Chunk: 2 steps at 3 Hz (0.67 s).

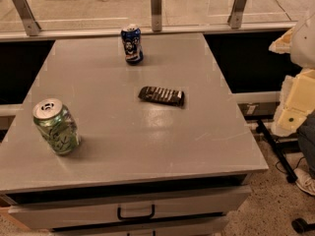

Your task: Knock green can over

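Observation:
The green can (56, 127) has a light green and white patterned body and a silver top with a pull tab. It stands on its base near the left edge of the grey table (147, 132), towards the front. My gripper (294, 100) shows as cream-coloured parts at the right edge of the view. It is beyond the table's right side and far from the green can, with nothing in it that I can see.
A blue can (132, 44) with white markings stands upright at the back middle of the table. A dark wrapped bar (161, 95) lies flat near the middle. Drawers (135, 212) sit under the front edge. A glass railing (156, 4) runs behind.

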### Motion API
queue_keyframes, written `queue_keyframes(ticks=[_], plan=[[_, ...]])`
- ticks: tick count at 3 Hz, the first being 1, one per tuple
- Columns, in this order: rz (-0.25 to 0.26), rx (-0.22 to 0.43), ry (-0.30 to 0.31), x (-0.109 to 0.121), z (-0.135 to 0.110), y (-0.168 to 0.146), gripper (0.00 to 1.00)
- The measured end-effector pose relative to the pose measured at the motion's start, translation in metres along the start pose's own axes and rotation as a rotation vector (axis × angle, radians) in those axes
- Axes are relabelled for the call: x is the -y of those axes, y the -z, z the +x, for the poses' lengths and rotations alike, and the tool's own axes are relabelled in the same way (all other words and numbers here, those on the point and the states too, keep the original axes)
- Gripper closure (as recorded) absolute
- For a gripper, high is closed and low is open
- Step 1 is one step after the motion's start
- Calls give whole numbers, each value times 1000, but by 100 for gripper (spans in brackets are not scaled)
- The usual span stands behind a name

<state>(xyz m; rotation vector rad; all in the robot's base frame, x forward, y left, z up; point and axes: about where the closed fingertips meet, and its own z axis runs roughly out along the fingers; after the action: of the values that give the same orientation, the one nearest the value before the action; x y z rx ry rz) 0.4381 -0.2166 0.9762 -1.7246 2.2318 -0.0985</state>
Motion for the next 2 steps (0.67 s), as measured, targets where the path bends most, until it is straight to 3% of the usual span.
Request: queue_keyframes(ticks=[1, 2], plan=[[0, 0, 0, 0, 0, 0, 0], [-9, 43, 1, 1, -6, -2, 0]])
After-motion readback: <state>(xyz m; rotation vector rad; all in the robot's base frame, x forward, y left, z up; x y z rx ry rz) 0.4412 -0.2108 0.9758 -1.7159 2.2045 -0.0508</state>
